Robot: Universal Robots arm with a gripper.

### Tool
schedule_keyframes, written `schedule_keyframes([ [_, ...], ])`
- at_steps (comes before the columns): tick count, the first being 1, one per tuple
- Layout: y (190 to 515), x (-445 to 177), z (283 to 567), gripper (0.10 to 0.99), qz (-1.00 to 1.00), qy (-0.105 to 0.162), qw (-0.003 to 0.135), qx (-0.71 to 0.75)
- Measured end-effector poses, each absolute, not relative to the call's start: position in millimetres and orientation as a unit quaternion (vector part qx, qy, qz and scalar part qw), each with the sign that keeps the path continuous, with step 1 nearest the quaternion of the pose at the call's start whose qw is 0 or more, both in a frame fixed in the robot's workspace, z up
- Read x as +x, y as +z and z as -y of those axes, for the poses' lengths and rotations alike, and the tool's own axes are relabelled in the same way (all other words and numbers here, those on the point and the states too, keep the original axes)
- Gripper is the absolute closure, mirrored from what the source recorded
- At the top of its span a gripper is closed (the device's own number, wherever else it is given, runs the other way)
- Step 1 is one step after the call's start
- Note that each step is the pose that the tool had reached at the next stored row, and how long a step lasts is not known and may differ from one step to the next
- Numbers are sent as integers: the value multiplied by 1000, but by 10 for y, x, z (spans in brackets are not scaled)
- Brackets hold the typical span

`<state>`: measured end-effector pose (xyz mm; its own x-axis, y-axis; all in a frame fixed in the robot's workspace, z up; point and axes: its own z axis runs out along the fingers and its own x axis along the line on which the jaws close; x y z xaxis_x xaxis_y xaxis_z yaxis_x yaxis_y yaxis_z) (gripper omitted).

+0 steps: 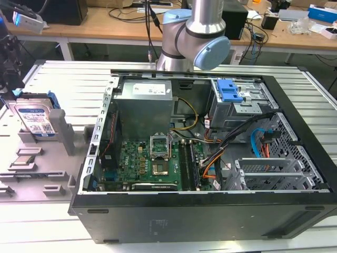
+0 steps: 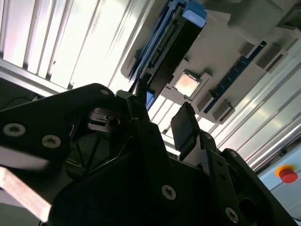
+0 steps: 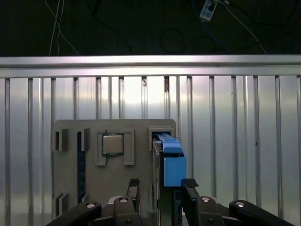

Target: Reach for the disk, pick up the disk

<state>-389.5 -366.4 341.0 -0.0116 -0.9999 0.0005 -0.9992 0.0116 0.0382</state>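
In the first wrist view the gripper (image 3: 162, 185) stood open, gripping nothing. Its two dark fingers (image 3: 189, 186) were parted on either side of the disk (image 3: 173, 165), which reached into the gap between them. I could not tell whether either finger touched it. This view looked down on the disk's thin blue-bracketed top edge, whose long line ran straight away from the fingers toward the table (image 3: 235, 141) rail. A processor chip (image 3: 113, 143) sat beside it in the grey fixture (image 3: 141, 129).

The second wrist view caught the same disk (image 2: 175, 41) edge-on beyond one finger (image 2: 184, 127), with none of the label in sight.

The exterior view showed the disk's (image 1: 36, 120) white-and-blue labelled face turned toward the camera. The disk stood upright on edge in the fixture (image 1: 63, 132) at that view's left. The open computer case (image 1: 210, 221) lay well apart, with the arm's base (image 1: 196, 42) behind it.
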Motion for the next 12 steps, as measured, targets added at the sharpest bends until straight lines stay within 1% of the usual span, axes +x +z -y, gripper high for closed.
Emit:
schedule_keyframes([
  [6,3307,-3896,3643,604,710,-13,14,704],
  [12,3363,-3896,3624,604,706,-13,13,708],
])
